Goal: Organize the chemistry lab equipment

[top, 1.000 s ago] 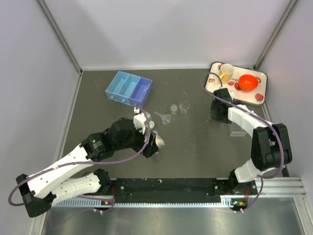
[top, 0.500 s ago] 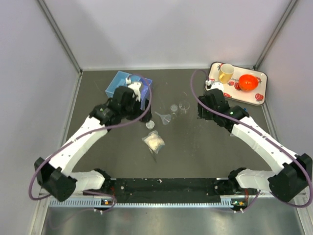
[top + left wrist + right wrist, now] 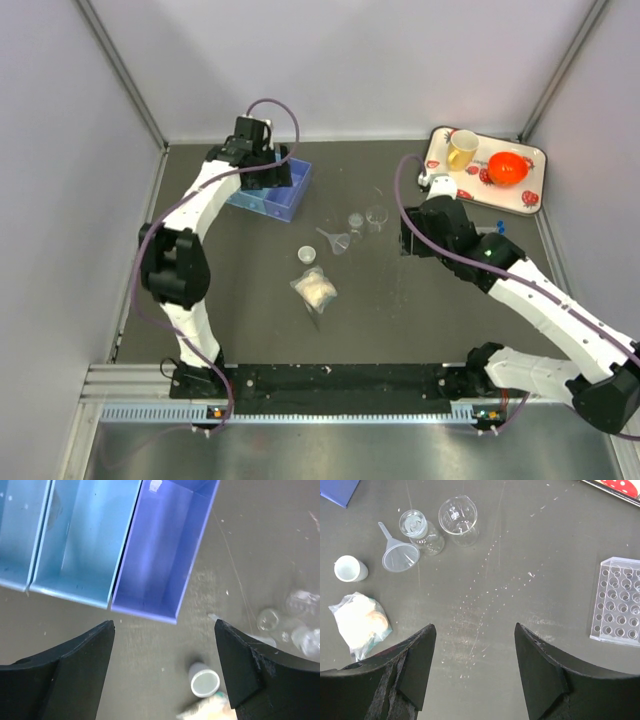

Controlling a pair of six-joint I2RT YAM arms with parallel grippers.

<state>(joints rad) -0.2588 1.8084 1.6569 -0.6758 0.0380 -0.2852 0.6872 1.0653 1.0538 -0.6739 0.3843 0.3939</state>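
Left gripper [image 3: 164, 625] swung from bag [image 3: 316, 290] to blue tray [image 3: 145, 614], fingers [image 3: 75, 655] spread empty, right gripper [image 3: 475, 627] likewise, perhaps tubes [image 3: 497, 228] beside it

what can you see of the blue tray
The blue three-compartment tray looks like smooth plastic: two light blue compartments beside one darker, violet-blue one, divided by thin walls. All that shows of the compartments is empty, apart from a small pale mark at one end of the violet one. It sits flat on the dark table toward the back left, touching nothing else; the small white cup stands apart. The open left hand hangs nearby, not touching it.
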